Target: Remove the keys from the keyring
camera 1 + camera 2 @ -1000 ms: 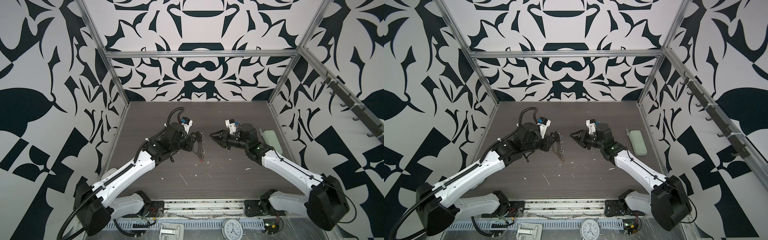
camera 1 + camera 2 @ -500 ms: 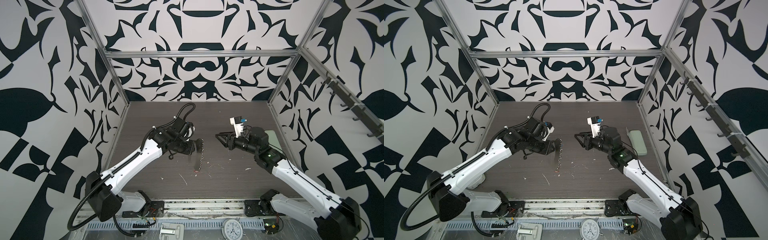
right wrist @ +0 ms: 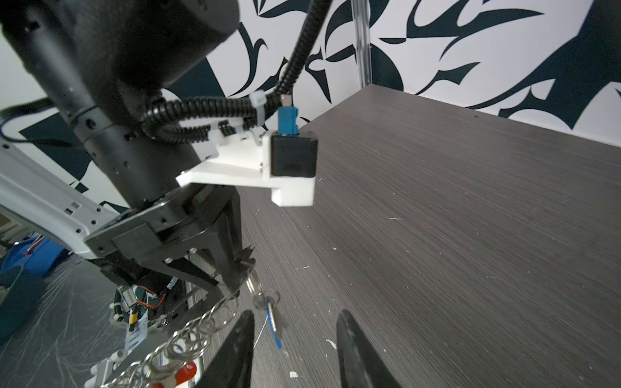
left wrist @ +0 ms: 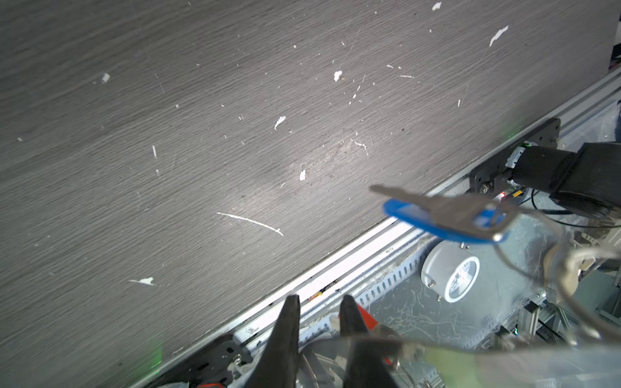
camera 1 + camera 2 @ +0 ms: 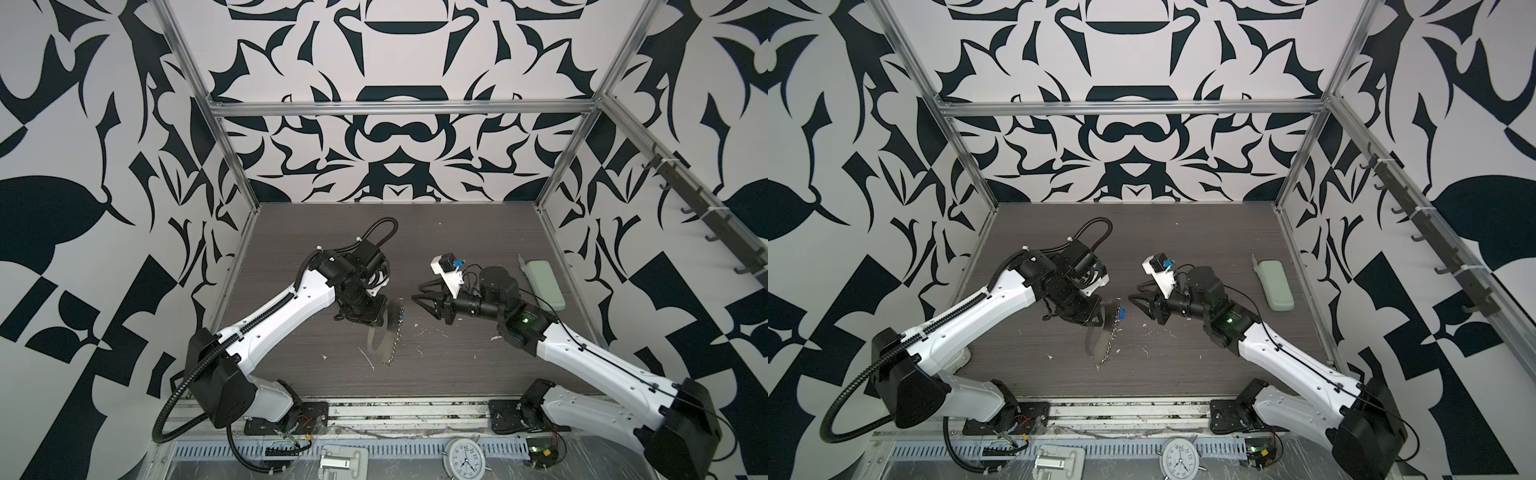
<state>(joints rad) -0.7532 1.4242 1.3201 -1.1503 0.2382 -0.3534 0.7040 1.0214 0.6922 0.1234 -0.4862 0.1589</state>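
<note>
Black-and-white patterned walls box in a dark wood-grain table (image 5: 291, 374) strewn with white flecks. Nearest, on the front rail, lies a small clock (image 5: 462, 455). Just beyond it, above the table's middle, the keyring (image 5: 392, 343) hangs in the air. Its chain (image 5: 1109, 349) trails down toward the front, with the pale loop (image 5: 1095, 336) beside it. The left gripper (image 3: 243, 268) is clamped on a ring at the top of the chain, and the blue-tagged key (image 5: 401, 318) dangles right at its fingertips.

Facing it from the robot's right, the right gripper (image 5: 415, 292) has its jaws apart with nothing between them — near the key, not touching it. The coming move likely turns on that short gap. The key lies straight ahead of the right jaws, and the right arm is the free one to take it.

The right wrist view shows the key edge-on, long axis hanging downward, in line with the space between the fingers (image 3: 240, 342). It also shows the red-tagged key (image 3: 183, 371) low on the chain — too small to find in the top views. The left wrist view gives the blue tag's broad face instead. Farthest back, by the right wall, lies a pale-green case (image 5: 546, 284).
</note>
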